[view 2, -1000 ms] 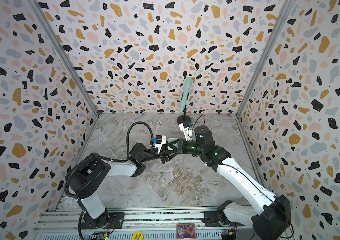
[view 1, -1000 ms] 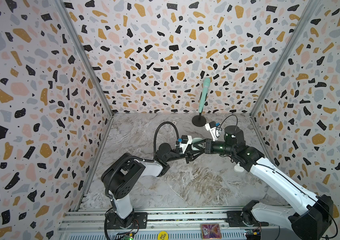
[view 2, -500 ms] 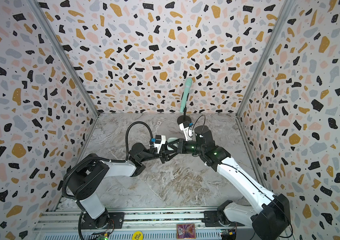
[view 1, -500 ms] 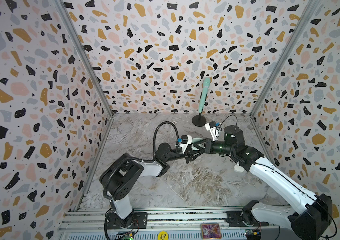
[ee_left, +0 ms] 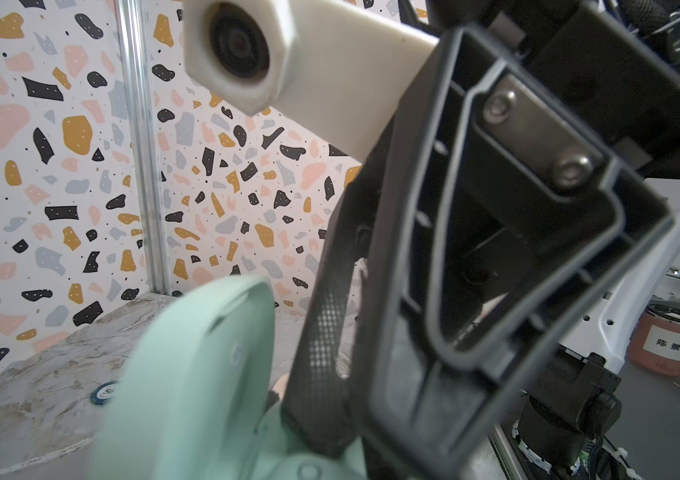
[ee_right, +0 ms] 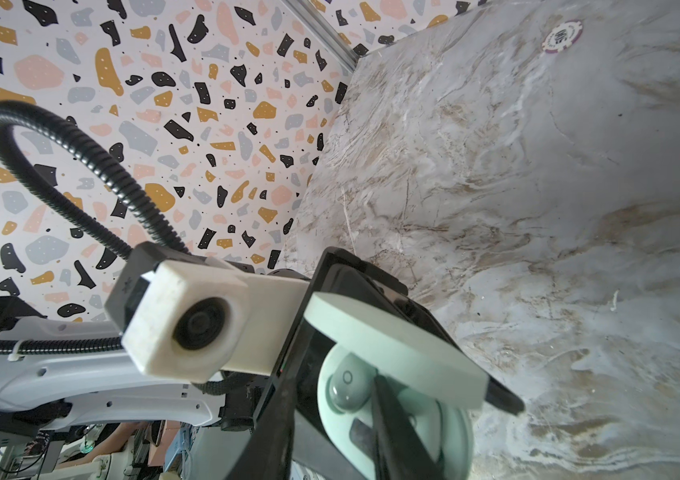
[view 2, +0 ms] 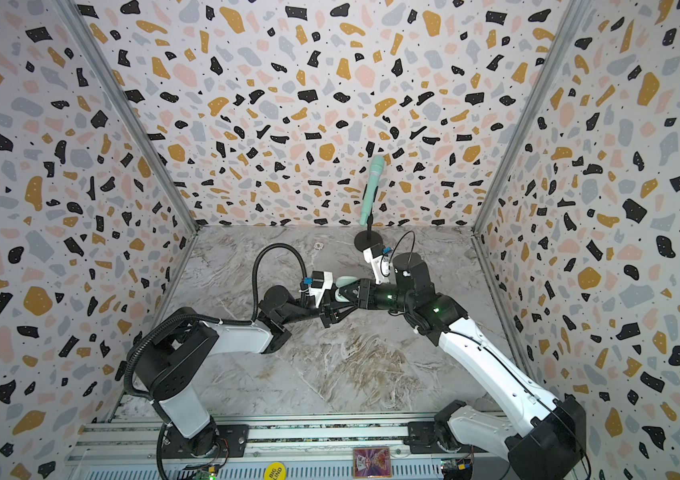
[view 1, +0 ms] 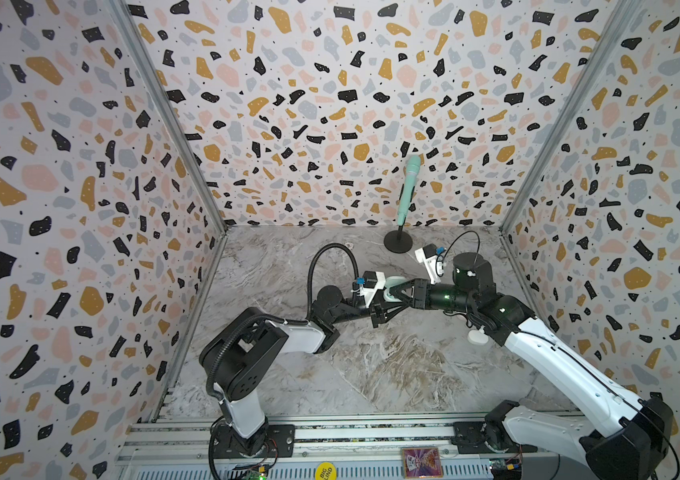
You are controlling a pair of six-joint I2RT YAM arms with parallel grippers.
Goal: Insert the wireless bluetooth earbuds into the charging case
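A pale mint charging case (view 1: 390,291) (view 2: 342,284) hangs above the middle of the table, and my left gripper (view 1: 381,311) (view 2: 330,309) is shut on its base. Its lid (ee_right: 392,345) (ee_left: 188,374) stands open. In the right wrist view one mint earbud (ee_right: 346,388) sits in a well of the case. My right gripper (ee_right: 338,401) (view 1: 398,291) reaches into the case from the right. Its fingers (ee_right: 396,432) stand a little apart on either side of the earbud, with a gap beside it. A second earbud is in view in the case, partly behind the fingers.
A mint microphone on a black stand (view 1: 406,191) rises at the back. A poker chip (ee_right: 562,36) (ee_left: 105,390) lies on the marble near the back wall. A white pebble-shaped thing (view 1: 477,337) rests beside my right arm. A card (view 1: 419,461) lies on the front rail.
My left arm holds the same pose and my right arm has shifted slightly to the right, with the grippers meeting at the case. The top views show no shift of the case.
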